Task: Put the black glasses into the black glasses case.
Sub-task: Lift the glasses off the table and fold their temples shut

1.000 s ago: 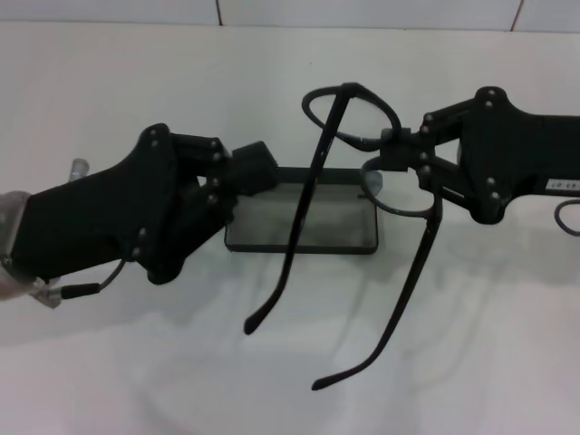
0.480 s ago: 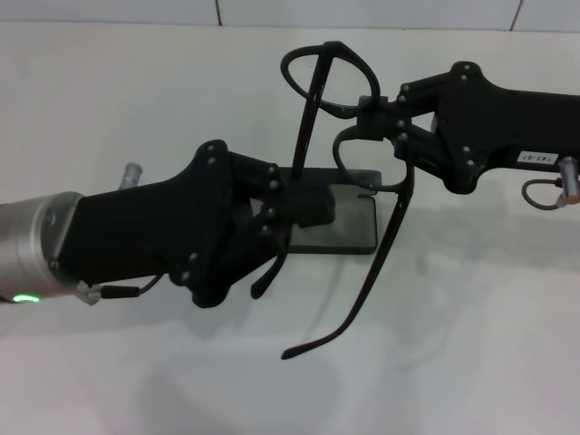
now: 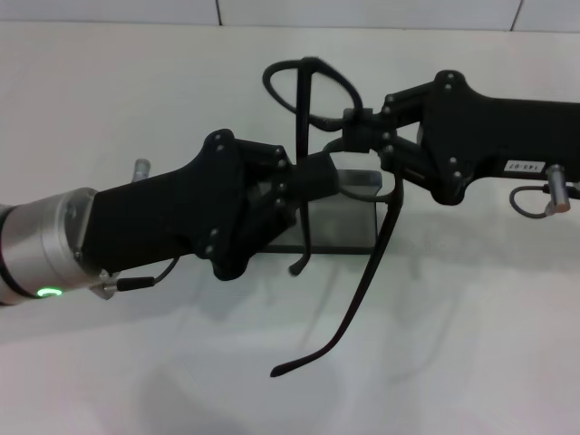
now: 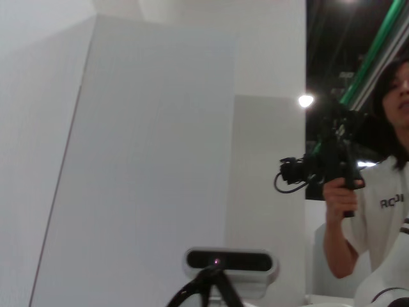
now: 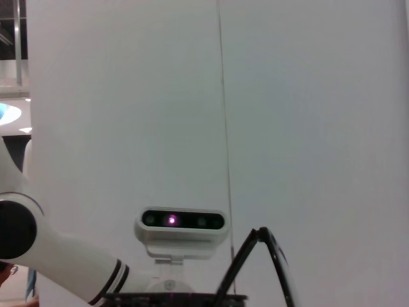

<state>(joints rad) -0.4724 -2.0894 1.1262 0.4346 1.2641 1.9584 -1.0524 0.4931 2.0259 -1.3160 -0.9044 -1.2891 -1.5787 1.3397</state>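
The black glasses (image 3: 309, 83) hang in the air over the table with their temple arms pointing down toward me. My right gripper (image 3: 356, 132) comes in from the right and is shut on the frame near the bridge. My left gripper (image 3: 323, 178) reaches in from the left and sits against the nearer temple arm, high above the black glasses case (image 3: 349, 223). The case lies open on the table with its grey lining up, and my left gripper partly hides it. A thin piece of the glasses (image 5: 238, 268) shows in the right wrist view.
The white table (image 3: 471, 344) stretches all around the case. A white tiled wall (image 3: 362, 11) runs along the far edge. The left wrist view shows a person (image 4: 377, 192) holding a device, and a camera on a stand (image 4: 229, 261).
My right gripper has carried the glasses to the left and slightly farther away. My left arm has moved right and down, so its gripper now meets the nearer temple arm over the case.
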